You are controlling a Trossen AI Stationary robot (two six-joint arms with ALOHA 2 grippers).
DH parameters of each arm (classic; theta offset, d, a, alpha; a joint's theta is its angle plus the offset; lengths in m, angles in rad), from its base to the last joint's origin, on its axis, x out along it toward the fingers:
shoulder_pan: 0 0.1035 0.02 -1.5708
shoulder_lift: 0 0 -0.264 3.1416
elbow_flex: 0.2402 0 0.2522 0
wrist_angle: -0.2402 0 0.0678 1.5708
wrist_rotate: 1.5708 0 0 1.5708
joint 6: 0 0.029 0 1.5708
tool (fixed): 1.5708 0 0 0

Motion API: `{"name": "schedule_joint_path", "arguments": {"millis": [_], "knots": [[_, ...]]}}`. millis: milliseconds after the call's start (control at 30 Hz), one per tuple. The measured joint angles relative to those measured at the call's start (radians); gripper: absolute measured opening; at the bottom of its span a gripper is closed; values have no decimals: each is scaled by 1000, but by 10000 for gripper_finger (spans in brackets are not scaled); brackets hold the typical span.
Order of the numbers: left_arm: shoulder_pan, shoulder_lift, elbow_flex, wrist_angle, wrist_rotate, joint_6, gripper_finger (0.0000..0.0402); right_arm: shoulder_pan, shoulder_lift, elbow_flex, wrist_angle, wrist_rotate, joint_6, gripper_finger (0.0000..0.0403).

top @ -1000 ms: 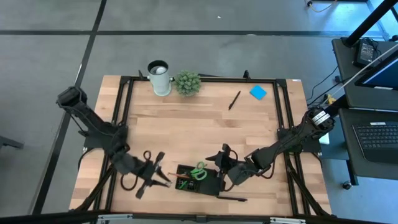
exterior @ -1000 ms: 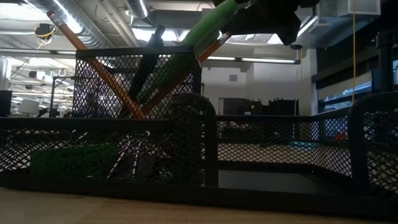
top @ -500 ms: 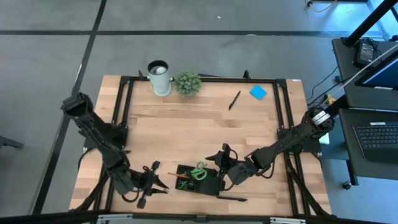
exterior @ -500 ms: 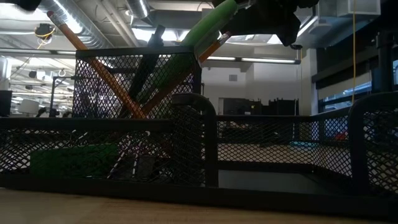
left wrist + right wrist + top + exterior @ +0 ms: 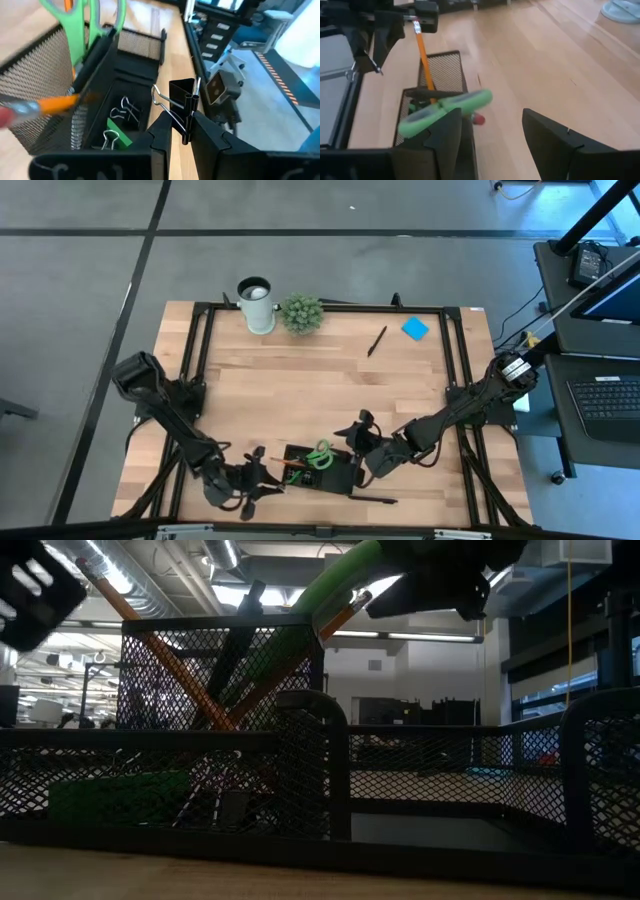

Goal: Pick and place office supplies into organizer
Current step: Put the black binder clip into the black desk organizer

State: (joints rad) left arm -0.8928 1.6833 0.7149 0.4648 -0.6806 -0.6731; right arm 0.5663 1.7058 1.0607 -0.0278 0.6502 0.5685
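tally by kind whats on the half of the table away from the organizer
white cup: 1
potted plant: 1
black pen: 1
blue sticky-note pad: 1
total: 4

We can read no text, label, brand, number or sign anywhere in these views. The only sign-like marking we see is a band of orange and dark diagonal stripes on the floor (image 5: 277, 70) beyond the table in the left wrist view, and it carries no letters.
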Motion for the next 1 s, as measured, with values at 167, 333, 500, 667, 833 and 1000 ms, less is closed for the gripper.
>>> {"name": "schedule_joint_path", "arguments": {"millis": [167,333,500,667,833,1000], "knots": [[33,75,40,1,-1,-54,47,0,0,0,-21,-33,3,211],[63,121,71,-7,0,-97,47,0,0,0,-21,-45,2,211],[93,135,73,-36,28,-239,47,0,0,0,-22,-45,2,211],[112,135,73,-96,75,-313,47,0,0,0,-23,-45,-1,211],[124,135,73,-97,89,-314,47,1,0,0,-23,-46,-1,211],[123,135,73,-90,98,-304,49,1,0,0,-24,-46,-1,211]]}}
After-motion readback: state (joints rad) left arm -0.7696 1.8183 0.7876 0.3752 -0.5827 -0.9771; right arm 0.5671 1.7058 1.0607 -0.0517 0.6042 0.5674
